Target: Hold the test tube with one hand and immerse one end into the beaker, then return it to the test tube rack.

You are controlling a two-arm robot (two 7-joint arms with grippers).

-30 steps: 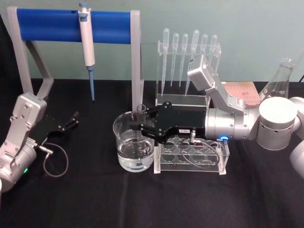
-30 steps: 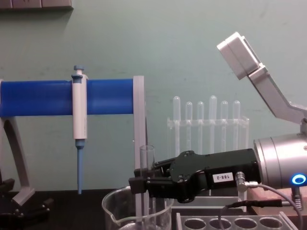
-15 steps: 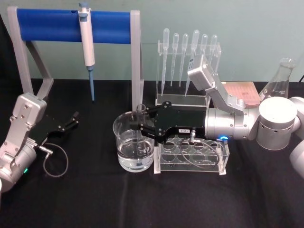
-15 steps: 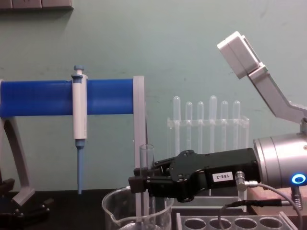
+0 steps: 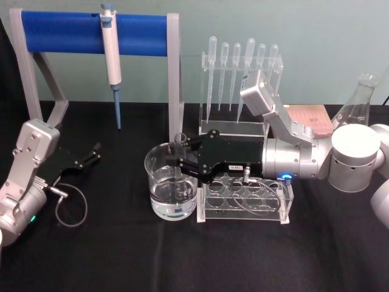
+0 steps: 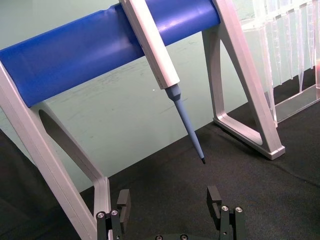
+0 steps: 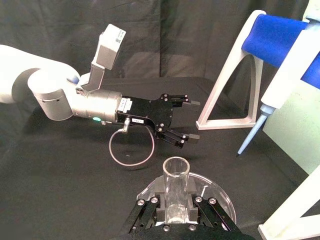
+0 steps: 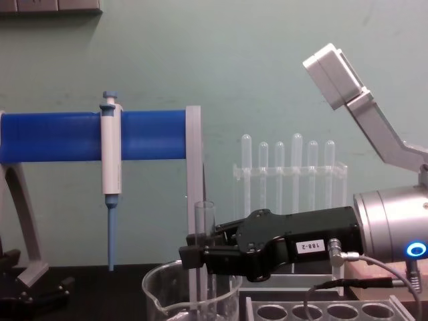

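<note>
My right gripper (image 5: 178, 159) is shut on the test tube (image 5: 179, 173), a clear glass tube held upright over the beaker (image 5: 159, 190). The tube's lower end reaches down into the water inside the beaker. In the chest view the test tube (image 8: 204, 217) rises above the right gripper (image 8: 194, 257) and drops behind the beaker (image 8: 160, 297) rim. The right wrist view looks down on the test tube (image 7: 176, 172) mouth between the black fingers (image 7: 150, 212). My left gripper (image 5: 91, 154) rests open on the black cloth at the far left, and its fingers (image 6: 123, 204) stand apart.
A clear tube rack (image 5: 267, 210) stands just right of the beaker, under my right wrist. Behind are a pipette stand (image 5: 240, 73), a blue-barred frame (image 5: 67, 30) holding a micropipette (image 5: 111, 58), and a flask (image 5: 358, 100) at the far right.
The test tube has stayed at the same depth in the beaker with my right gripper. The left arm has not moved.
</note>
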